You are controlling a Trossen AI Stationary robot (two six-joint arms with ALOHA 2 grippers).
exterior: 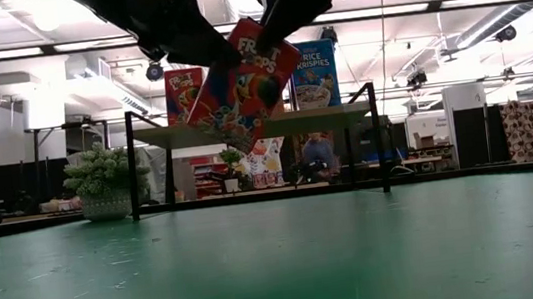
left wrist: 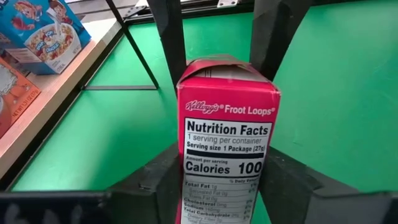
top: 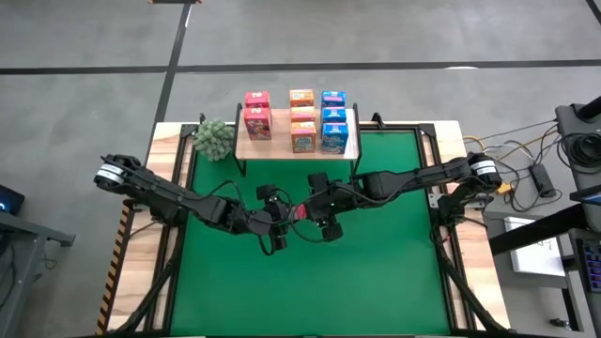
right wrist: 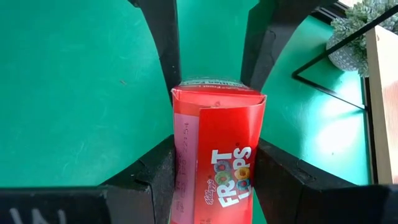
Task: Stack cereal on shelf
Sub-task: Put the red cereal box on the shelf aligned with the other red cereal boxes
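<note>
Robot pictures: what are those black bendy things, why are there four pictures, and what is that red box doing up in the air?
The black bendy things are two robot arms. Each ends in a pincer with two fingers. One picture looks straight down from above. One looks across the green mat from table height. The other two come from small cameras on each arm's wrist.

Both arms meet in the middle. The left pincer and the right pincer are both shut on one red box of Froot Loops, held tilted above the mat.

Behind them stands a wooden shelf on thin black legs. Eight cereal boxes are already on it: two red, three orange, three blue. A small green plant sits beside the shelf. The red box looks like the last one to go up.
</note>
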